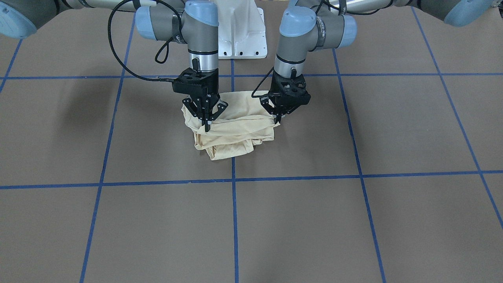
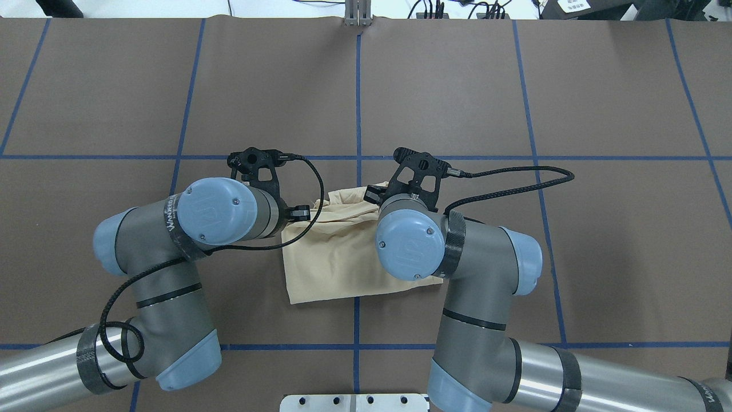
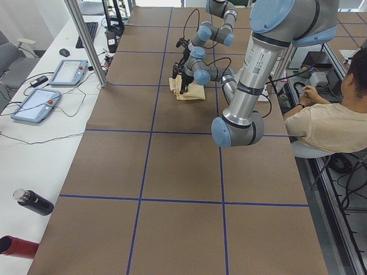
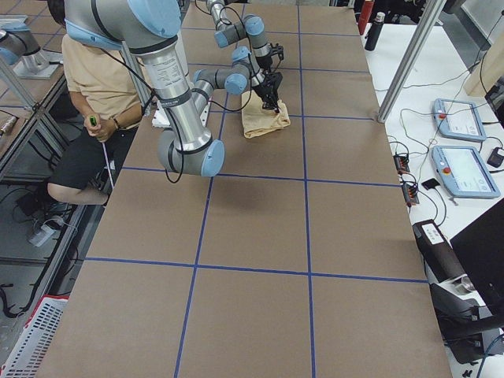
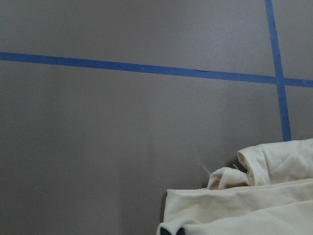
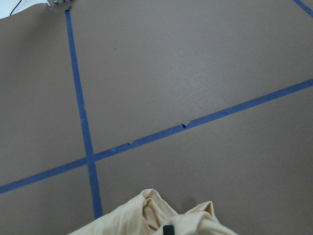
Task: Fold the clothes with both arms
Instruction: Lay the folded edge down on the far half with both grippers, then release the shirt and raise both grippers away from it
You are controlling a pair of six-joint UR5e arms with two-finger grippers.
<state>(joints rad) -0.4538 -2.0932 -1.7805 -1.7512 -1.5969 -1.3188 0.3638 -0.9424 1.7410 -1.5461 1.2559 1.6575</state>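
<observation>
A bare brown bench crossed by blue tape lines fills the foreground. Farther back, across the centre line, a cream-yellow T-shirt lies in a folded heap. The right fingers are clenched on its top layer. The left fingers pinch the opposite edge.

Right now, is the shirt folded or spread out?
Folded. The shirt lies as a compact rectangle, with several stacked layers showing in the front-facing view. Its nearest edge in that view is bunched, not neat.
</observation>
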